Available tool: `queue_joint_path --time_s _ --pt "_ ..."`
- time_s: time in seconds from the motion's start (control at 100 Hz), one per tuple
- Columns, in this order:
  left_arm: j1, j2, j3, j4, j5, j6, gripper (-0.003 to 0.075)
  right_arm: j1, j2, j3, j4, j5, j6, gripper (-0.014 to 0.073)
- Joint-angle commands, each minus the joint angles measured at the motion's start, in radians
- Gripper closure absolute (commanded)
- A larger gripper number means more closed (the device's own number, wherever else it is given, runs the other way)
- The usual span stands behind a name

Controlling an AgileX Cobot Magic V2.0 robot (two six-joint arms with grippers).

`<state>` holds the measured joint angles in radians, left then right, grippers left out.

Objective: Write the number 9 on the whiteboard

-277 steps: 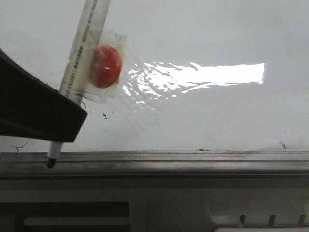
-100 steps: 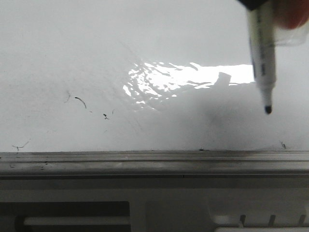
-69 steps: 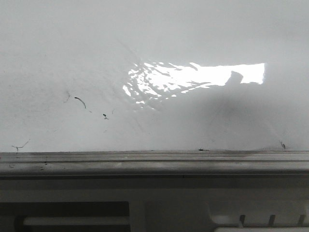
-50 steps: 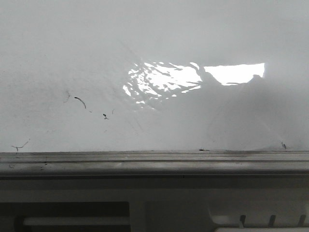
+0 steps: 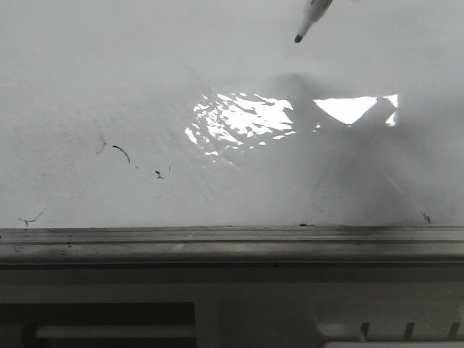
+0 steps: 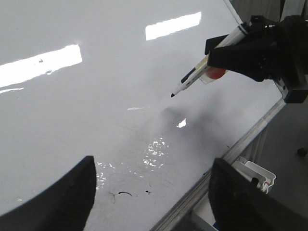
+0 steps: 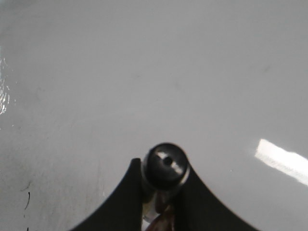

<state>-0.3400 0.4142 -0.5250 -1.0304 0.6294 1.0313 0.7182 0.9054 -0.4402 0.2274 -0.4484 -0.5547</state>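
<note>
The whiteboard [image 5: 217, 72] is glossy white with bright glare. No number 9 shows on it, only small stray scribbles [image 5: 120, 152]. My right gripper [image 7: 163, 179] is shut on a black marker [image 7: 166, 165], seen end-on. In the left wrist view the right gripper [image 6: 260, 48] holds the marker [image 6: 204, 66] slanted, with a red piece taped to it, its tip just above the whiteboard [image 6: 96, 96]. In the front view only the marker tip [image 5: 304, 27] shows, at the top. My left gripper [image 6: 153, 166] is open and empty over the board's near part.
A grey metal rail [image 5: 232, 239] runs along the board's near edge and also shows in the left wrist view [image 6: 236, 151]. A white tray [image 6: 255, 174] sits beyond the rail, below the board. Glare patches lie mid-board [image 5: 246, 119].
The marker moved from the rail at lower left to the right, left the front view, and now its tip shows again at the top, right of centre. No new stroke shows.
</note>
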Motion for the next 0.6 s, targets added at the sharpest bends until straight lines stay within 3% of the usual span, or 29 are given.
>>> queue_joint_path --time_s 0.0,0.42,0.59 --pt "0.004 0.009 -0.023 -0.05 -0.044 -0.01 0.0259 -0.002 0.027 -0.027 0.002 -0.117 0.001 0.064" --pt "0.004 0.009 -0.023 -0.05 -0.042 -0.01 0.0259 0.007 0.18 -0.027 0.054 -0.165 0.035 0.0664" --pt "0.004 0.009 -0.023 -0.05 -0.036 -0.01 0.0259 0.026 0.16 -0.027 0.054 -0.05 0.039 0.0667"
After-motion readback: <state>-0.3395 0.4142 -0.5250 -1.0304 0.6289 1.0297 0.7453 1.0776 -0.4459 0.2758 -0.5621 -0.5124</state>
